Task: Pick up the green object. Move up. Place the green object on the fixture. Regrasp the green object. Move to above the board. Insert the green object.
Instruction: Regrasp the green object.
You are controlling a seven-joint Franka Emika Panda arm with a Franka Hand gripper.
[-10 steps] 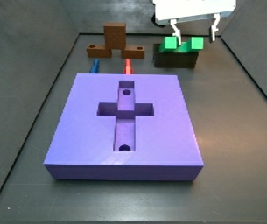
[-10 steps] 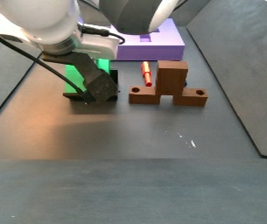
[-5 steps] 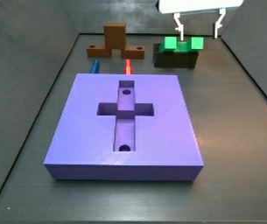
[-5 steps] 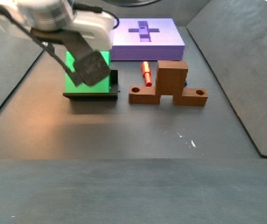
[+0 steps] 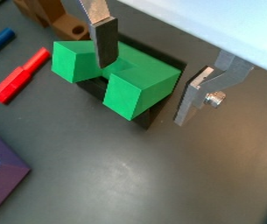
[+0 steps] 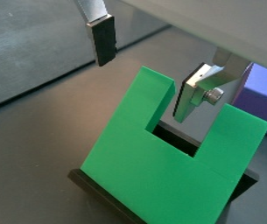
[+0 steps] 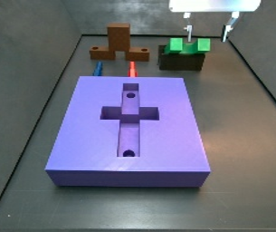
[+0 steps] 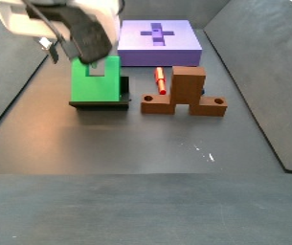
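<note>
The dark floor (image 7: 242,136) carries the lavender-purple board (image 7: 130,136) in the middle. Beyond it the fixture (image 7: 181,61) stands on the floor, the brown stepped block (image 7: 116,43) close beside it, with a thin red rod (image 7: 133,68) and a blue piece (image 7: 97,67) lying flat between block and board. The gripper (image 7: 210,33) hangs above the fixture, jaws spread, touching nothing on the floor.

Brown stepped block (image 8: 183,93) stands on the dark desk (image 8: 135,153); red rod (image 8: 160,78) and blue rod (image 7: 95,67) lie beside it.
</note>
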